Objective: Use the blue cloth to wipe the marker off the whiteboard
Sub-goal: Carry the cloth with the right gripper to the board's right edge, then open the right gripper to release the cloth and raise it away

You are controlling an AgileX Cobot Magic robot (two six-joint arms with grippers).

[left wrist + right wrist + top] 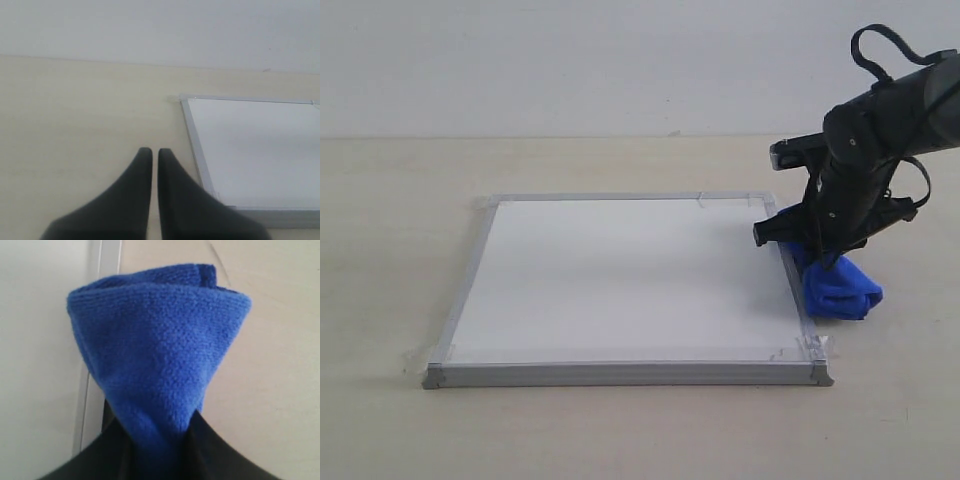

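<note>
Count: 1 whiteboard (630, 280), 1 blue cloth (840, 290), 2 grippers, 1 table (620, 430). Only 1 arm shows in the ext. view, the right one. The left arm is out of that frame.

Board lies flat on the table, centre-left of the scene, with a silver frame on all 4 sides. Its face reads plain white. Clear tape (817, 348) at the corners is faint and hard to count.

Cloth sits just off the board's right rail, about mid-way between near and far. Its upper part overlaps the rail and its lower bunch is on the table side. It looks down on the table, but I can't tell how firmly.

Right gripper (815, 250) comes down from the right and pinches the cloth. In the right wrist view, the right gripper (160, 450) has its 2 black fingers (215, 455) clamped on the cloth's narrow end. The rest of the cloth (160, 350) fans out wide, hiding the fingertips and much of the rail behind. In the ext. view the fingertips are buried in cloth too.

Left gripper (155, 155) shows in its wrist view only. Its 2 fingers are pressed almost together with a thin slit between, holding nothing. It hangs over bare table left of the board, apart from the frame. Board's right part is cut off in that view.
</note>
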